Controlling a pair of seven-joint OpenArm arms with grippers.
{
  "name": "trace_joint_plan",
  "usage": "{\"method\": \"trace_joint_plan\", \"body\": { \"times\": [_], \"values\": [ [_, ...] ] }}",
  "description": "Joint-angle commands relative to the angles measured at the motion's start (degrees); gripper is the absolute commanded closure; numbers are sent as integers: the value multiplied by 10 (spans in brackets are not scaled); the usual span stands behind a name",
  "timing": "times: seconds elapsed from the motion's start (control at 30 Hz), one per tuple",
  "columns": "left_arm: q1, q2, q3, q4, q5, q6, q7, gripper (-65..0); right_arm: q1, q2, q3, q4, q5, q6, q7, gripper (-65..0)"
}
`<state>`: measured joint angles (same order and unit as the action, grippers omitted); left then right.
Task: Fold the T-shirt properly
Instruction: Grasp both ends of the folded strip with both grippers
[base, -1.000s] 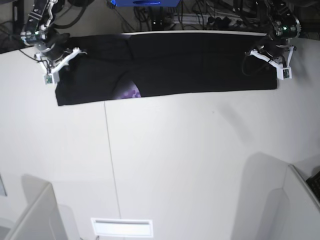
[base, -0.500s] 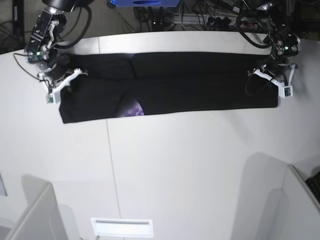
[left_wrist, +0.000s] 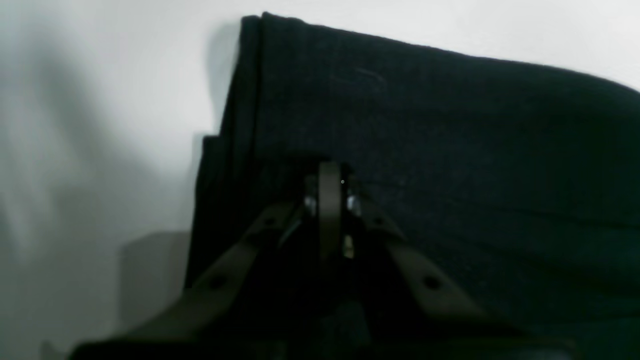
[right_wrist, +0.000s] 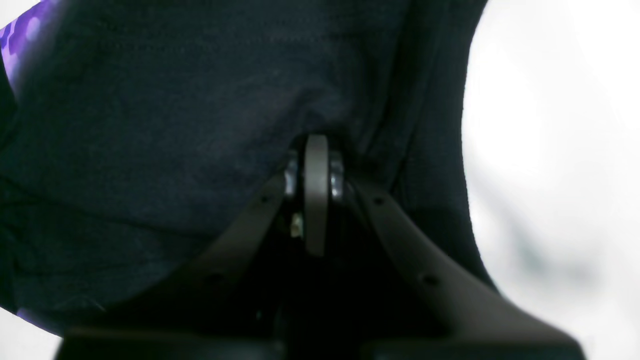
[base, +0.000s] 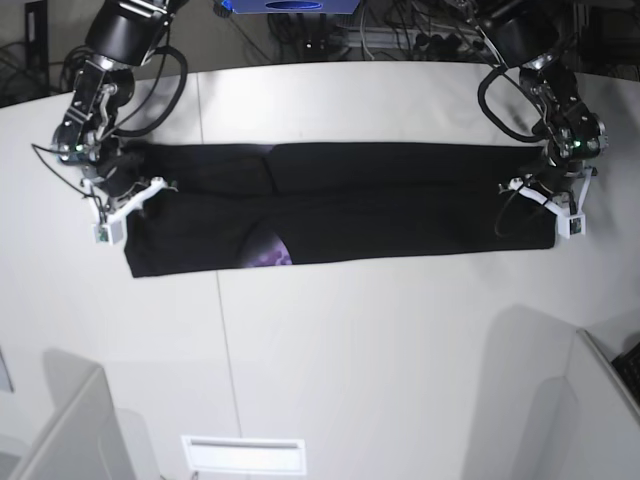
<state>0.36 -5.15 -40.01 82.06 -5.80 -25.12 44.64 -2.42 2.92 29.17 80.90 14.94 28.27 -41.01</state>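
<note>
T-shirt (base: 380, 200): a long band is laid across the white table (base: 380, 350), stretched between both arms for an even fold.
Left gripper (base: 545, 200): closed, cloth pinched at one end.
Right gripper (base: 125, 195): closed on the other end.
Fabric: black, soft knit, layered edges; purple print (base: 265, 250) is exposed.

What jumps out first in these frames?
A black T-shirt, folded into a long band, stretches across the far half of the white table. Each end is pinched by a shut claw: the left claw at the base view's right end, the right claw at its left. A patch of purple print peeks out along the near edge.
</note>
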Motion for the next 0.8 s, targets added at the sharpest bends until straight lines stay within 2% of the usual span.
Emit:
{"method": "trace_joint_plan", "body": {
  "times": [0.0, 0.13, 0.47, 0.67, 0.77],
  "values": [
    [-4, -8, -2, 12, 18, 11, 17, 0, 7, 6, 2, 3, -26, -18, -24, 0],
    [-8, -11, -3, 66, -7, 11, 59, 0, 12, 2, 6, 37, -24, -18, -48, 0],
    [6, -12, -7, 252, -77, 8, 154, 0, -1, -16, 2, 219, -21, -16, -134, 0],
    [74, -41, -8, 284, -154, 8, 162, 0, -51, -21, 5, 311, 82, -15, -148, 0],
    [100, -47, -8, 284, -180, 8, 154, 0, -74, -21, 2, 321, 109, -15, -148, 0]
  ]
}}
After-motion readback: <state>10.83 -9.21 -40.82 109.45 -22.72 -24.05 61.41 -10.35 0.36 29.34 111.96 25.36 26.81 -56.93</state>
